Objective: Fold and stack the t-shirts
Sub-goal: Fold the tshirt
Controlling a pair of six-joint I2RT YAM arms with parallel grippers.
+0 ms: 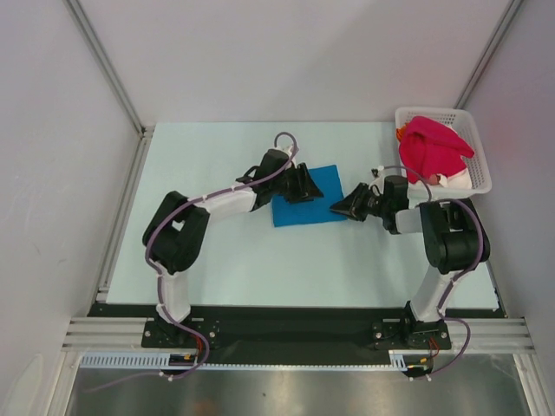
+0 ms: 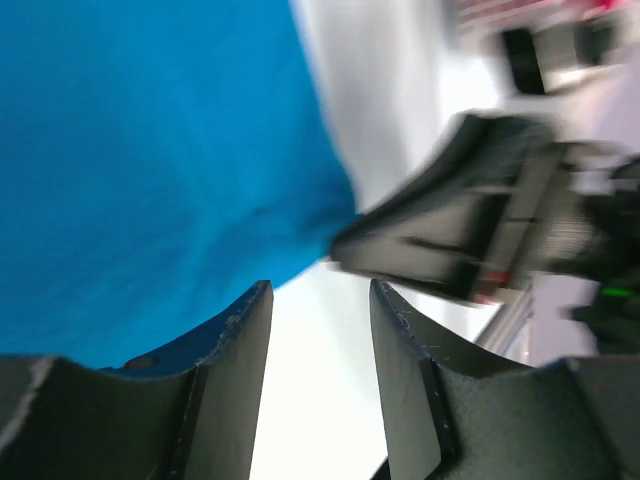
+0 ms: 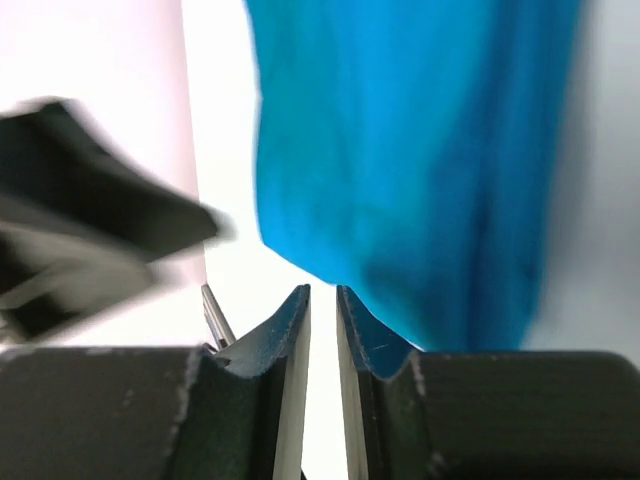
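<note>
A bright blue t-shirt [image 1: 323, 210] lies folded into a rough square in the middle of the table. My left gripper [image 1: 316, 188] sits over the shirt's upper left part, jaws open with only bare table between them [image 2: 320, 285]; the blue cloth [image 2: 150, 170] is beside its left finger. My right gripper [image 1: 335, 208] is at the shirt's right edge, jaws a narrow slit apart and nothing in them [image 3: 323, 290]; the blue cloth [image 3: 410, 150] lies just beyond its tips. A crimson-pink t-shirt [image 1: 432, 147] is heaped in the basket, with an orange scrap [image 1: 401, 133] and a white bit [image 1: 455, 180] showing.
The white lattice basket [image 1: 460, 113] stands at the table's back right corner, close behind the right arm. Grey walls with metal rails enclose the table on three sides. The two grippers face each other closely across the shirt's right side.
</note>
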